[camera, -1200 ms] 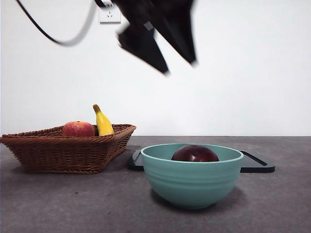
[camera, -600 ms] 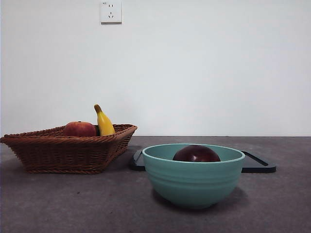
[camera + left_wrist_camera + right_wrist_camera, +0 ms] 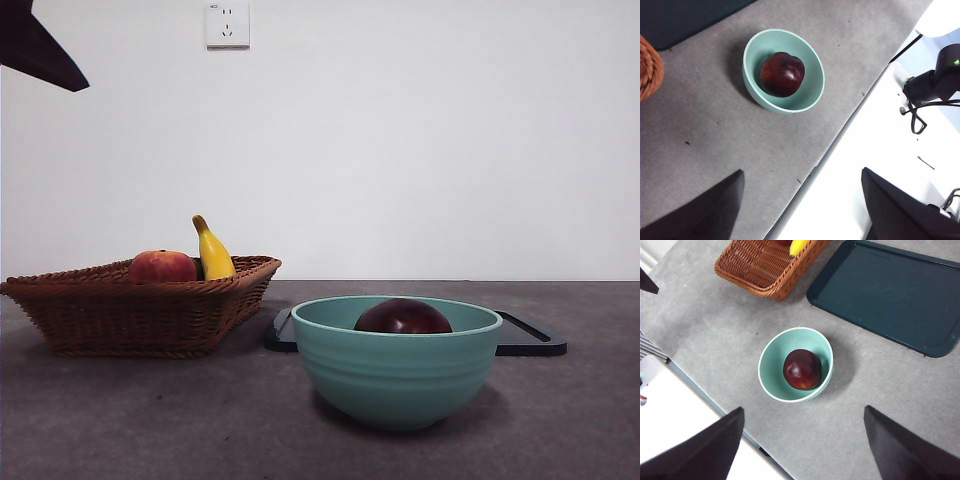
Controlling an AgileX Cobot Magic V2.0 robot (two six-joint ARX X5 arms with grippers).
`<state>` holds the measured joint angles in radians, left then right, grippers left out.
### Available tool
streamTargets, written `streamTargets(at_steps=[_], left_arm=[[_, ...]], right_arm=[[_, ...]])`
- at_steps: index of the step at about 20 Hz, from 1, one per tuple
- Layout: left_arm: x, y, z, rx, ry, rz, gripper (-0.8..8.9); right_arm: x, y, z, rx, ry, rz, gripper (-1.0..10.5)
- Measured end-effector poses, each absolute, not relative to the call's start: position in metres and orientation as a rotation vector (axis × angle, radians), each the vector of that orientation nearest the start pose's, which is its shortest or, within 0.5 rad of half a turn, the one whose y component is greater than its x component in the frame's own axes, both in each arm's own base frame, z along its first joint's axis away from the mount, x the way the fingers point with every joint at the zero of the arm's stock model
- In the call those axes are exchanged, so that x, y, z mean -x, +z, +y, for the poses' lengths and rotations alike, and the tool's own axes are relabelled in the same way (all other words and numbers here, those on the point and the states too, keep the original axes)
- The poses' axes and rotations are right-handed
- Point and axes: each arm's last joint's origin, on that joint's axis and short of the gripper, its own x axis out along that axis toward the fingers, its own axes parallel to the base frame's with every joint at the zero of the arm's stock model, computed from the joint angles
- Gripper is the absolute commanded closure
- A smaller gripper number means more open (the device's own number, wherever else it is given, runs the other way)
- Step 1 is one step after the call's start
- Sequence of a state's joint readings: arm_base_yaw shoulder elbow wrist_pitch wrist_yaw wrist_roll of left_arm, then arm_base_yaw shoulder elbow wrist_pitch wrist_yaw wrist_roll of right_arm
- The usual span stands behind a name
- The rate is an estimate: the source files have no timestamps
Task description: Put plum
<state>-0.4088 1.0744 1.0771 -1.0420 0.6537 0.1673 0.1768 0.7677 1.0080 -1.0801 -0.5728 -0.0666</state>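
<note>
The dark maroon plum (image 3: pixel 403 317) lies inside the teal bowl (image 3: pixel 396 375) at the middle of the table. It also shows in the left wrist view (image 3: pixel 782 74) and in the right wrist view (image 3: pixel 802 369), resting in the bowl (image 3: pixel 810 65) (image 3: pixel 771 360). My left gripper (image 3: pixel 800 200) is open and empty, high above the table's edge and away from the bowl. My right gripper (image 3: pixel 802 440) is open and empty, high above the table, off to the side of the bowl. A black arm tip (image 3: pixel 35 50) shows at the top left corner of the front view.
A wicker basket (image 3: pixel 140 310) with a red-orange fruit (image 3: pixel 161 266) and a yellow banana (image 3: pixel 212 252) stands at the left. A dark tray (image 3: pixel 525 340) lies behind the bowl; it also shows in the right wrist view (image 3: pixel 890 295).
The dark arm that hung above the bowl a second ago has gone up and to the left. A black tip now shows at the top left corner. The plum and bowl have not moved.
</note>
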Motion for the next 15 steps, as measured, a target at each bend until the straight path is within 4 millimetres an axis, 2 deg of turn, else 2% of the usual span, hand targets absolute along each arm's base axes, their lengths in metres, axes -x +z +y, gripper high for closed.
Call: streamTargets(at_steps=[4, 8, 15], left_arm=[[-0.163, 0.318, -0.090, -0.006, -1.048, 0.985, 4.39], [-0.163, 0.318, -0.090, -0.006, -1.049, 0.985, 4.39], [-0.164, 0.319, -0.090, -0.007, -1.049, 0.978, 4.39]], right_arm=[[-0.120, 0.331, 0.037, -0.147, 0.715, 0.870, 5.6], [-0.143, 0.320, 0.047, -0.176, 0.726, 0.928, 5.6], [-0.178, 0.267, 0.083, -0.132, 0.686, 1.017, 5.7]])
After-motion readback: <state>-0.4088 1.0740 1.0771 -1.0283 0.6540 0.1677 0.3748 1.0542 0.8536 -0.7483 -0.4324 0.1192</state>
